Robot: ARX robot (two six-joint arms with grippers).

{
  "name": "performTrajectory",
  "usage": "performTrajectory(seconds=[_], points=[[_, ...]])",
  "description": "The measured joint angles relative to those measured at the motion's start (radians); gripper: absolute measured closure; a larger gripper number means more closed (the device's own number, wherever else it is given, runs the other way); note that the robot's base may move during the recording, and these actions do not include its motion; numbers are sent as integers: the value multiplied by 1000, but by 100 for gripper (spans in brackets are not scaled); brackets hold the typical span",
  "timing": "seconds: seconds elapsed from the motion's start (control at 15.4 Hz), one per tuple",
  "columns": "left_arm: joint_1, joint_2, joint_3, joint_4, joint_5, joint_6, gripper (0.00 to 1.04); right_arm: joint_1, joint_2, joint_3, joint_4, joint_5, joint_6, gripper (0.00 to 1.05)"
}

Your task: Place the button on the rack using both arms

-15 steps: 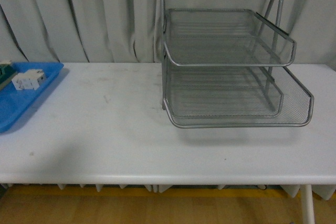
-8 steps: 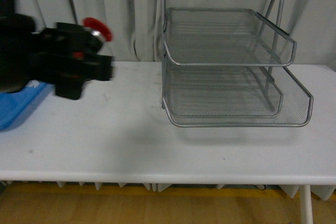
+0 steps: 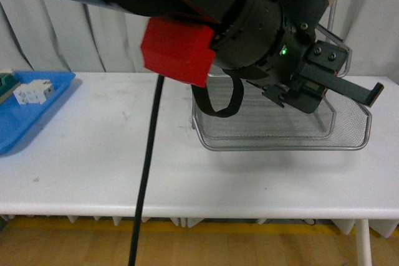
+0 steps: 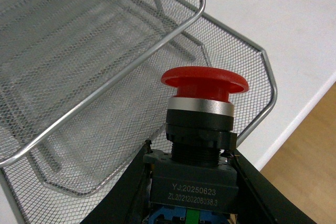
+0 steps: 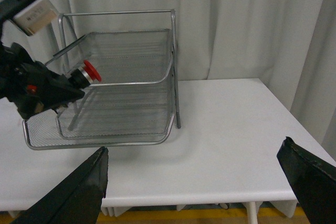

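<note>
From where I stand, the left arm (image 3: 249,23) reaches across in front of the rack (image 3: 268,130) and hides most of its upper tiers. The left gripper (image 4: 190,161) is clamped on the dark body of the button (image 4: 203,80), a black finger (image 4: 123,198) on each side and the red cap pointing outward. The button is up in the air at the rack's open front. Its cap sits just below the front rim of an upper tier and over the front corner of the tier beneath. I cannot tell whether it touches the wire.

The right gripper (image 5: 193,150) hangs well apart from the rack on the other side. Its jaws are spread wide with nothing between them, only bare white table (image 3: 93,154) below. There is open tabletop in front of the rack, out to the table's near edge. Far to the left, a blue tray (image 3: 25,126) with a white block (image 3: 34,93) lies at the table's side edge.
</note>
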Motion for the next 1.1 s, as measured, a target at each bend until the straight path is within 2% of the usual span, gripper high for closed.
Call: performTrajectory(seconds=[0.26, 0.58, 0.78, 1.1], points=[[8, 214, 260, -175, -2, 55, 68, 0, 0, 0, 0, 0, 0, 6], [24, 377, 462, -318, -45, 84, 68, 0, 0, 0, 0, 0, 0, 6], [46, 412, 507, -337, -72, 72, 68, 0, 0, 0, 0, -1, 0, 6], [59, 413, 507, -329, -30, 1, 19, 0, 0, 0, 0, 0, 0, 6]])
